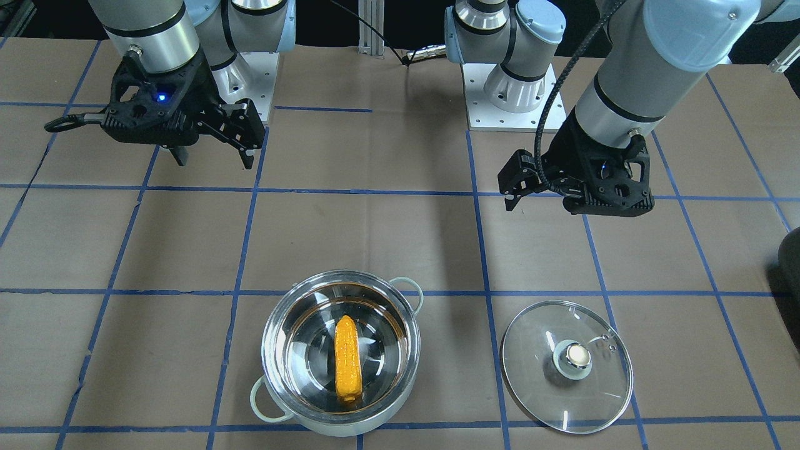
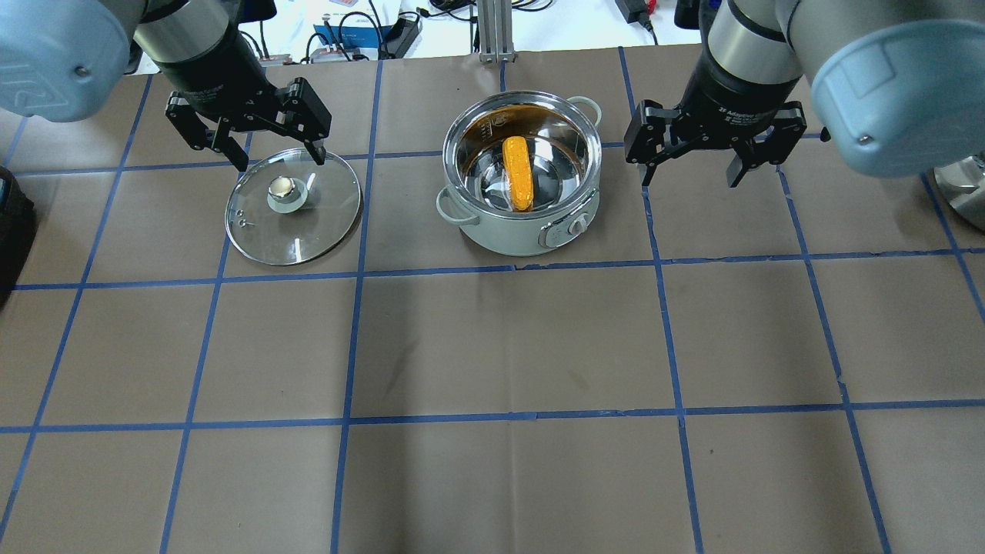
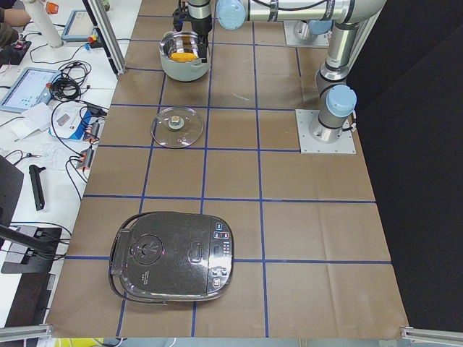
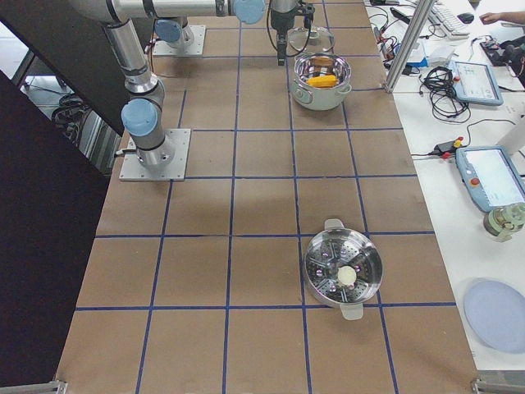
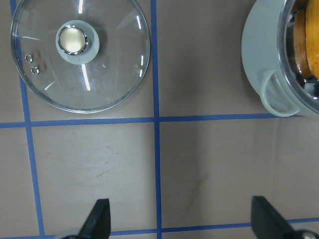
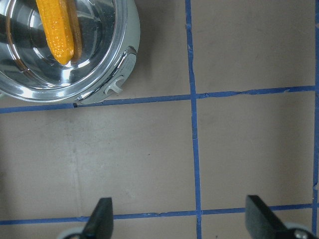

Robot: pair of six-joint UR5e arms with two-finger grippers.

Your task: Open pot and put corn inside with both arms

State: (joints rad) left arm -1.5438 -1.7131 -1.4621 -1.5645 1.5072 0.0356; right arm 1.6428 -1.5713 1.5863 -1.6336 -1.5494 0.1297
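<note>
Corn (image 2: 518, 174) in pot (image 2: 500, 235), lid (image 2: 308, 231) apart; L pincer (image 2: 282, 163), R pincer (image 2: 690, 183) agape above.

Bright, even light falls from above on my table (image 2: 492, 346), so shadows are soft and faint, a dim patch just beside the pot (image 1: 300, 356). White glare streaks the glass lid (image 5: 99, 64) and the pot's steel shines with reflections. All views are sharp and clear; the white desks (image 2: 569, 27) beyond look washed out
</note>
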